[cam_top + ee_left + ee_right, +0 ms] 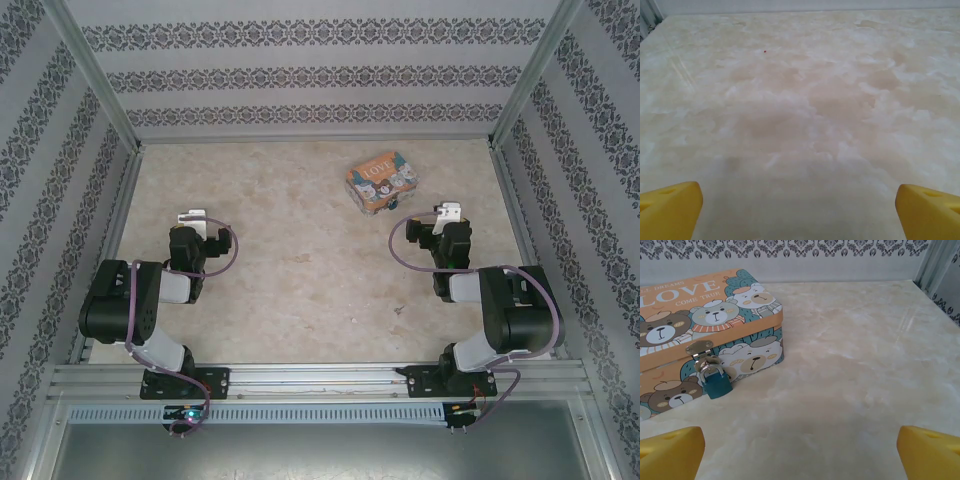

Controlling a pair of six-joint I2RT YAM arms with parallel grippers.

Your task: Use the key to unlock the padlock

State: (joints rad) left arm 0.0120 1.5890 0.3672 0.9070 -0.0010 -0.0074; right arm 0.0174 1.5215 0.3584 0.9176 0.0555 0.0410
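Note:
A tiny teal padlock [716, 385] with a silvery shackle hangs from the metal hasp on the front of an orange "LOVE" bear tin [700, 305]. It rests against the tin's wall near the tabletop. The tin [381, 185] lies at the back of the table, right of centre. My right gripper [800, 442] is open a little in front of and to the right of the padlock, with nothing between its yellow fingers [675, 452]. My left gripper [799, 202] is open too, over bare tabletop. The key is out of view.
The marbled beige tabletop [300, 270] is walled by patterned panels on three sides, with metal posts at the corners. Both arms [190, 215] [450, 212] sit folded near the front rail [320, 380], the left one far from the tin.

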